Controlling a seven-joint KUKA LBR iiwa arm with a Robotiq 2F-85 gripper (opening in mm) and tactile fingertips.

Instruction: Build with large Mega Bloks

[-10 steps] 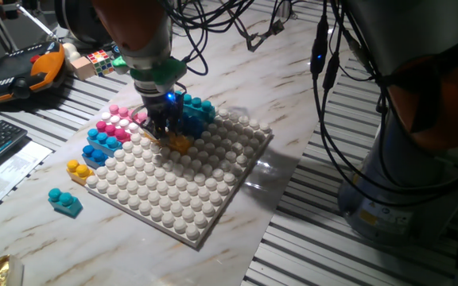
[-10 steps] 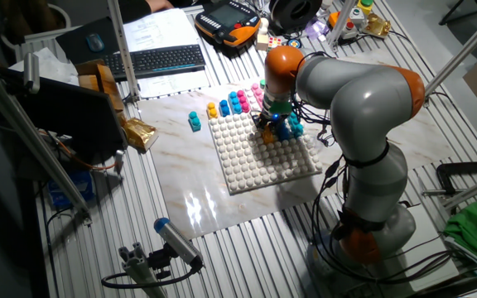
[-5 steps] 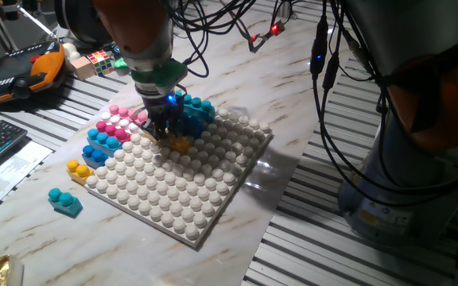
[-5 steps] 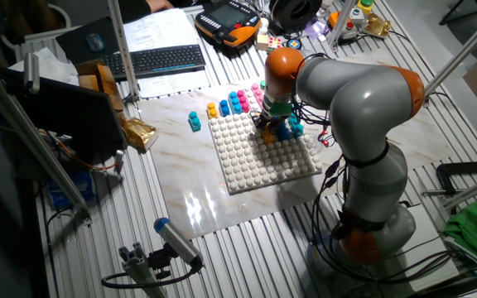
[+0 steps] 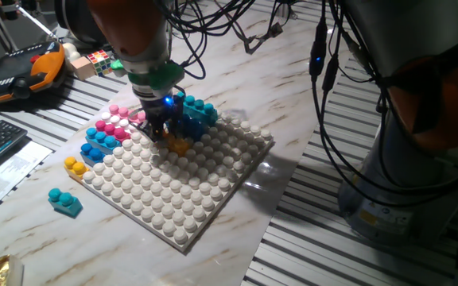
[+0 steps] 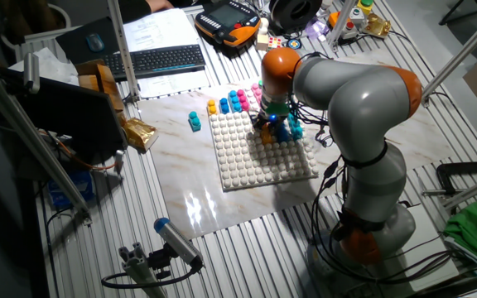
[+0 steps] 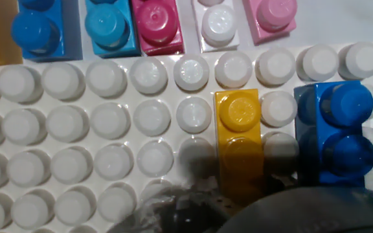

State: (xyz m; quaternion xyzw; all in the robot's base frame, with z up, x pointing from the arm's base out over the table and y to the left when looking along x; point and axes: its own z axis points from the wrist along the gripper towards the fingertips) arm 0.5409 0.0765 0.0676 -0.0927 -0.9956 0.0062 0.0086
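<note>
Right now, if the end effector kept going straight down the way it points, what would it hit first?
Most likely the yellow-orange brick directly beneath the end effector, seated on the white baseplate. The blue brick sits just beside that line. Whether the fingers already touch the brick is hidden.

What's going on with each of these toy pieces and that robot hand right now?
Hand: down on the white baseplate, over the yellow-orange brick; open or shut cannot be told.
Yellow-orange brick: lying on the baseplate studs, near end hidden in the hand view.
Blue brick: upright on the baseplate.
White baseplate: flat on the table.
Light blue brick: loose on the table, apart from the baseplate.
Pink bricks: lined up beside the baseplate edge.
</note>
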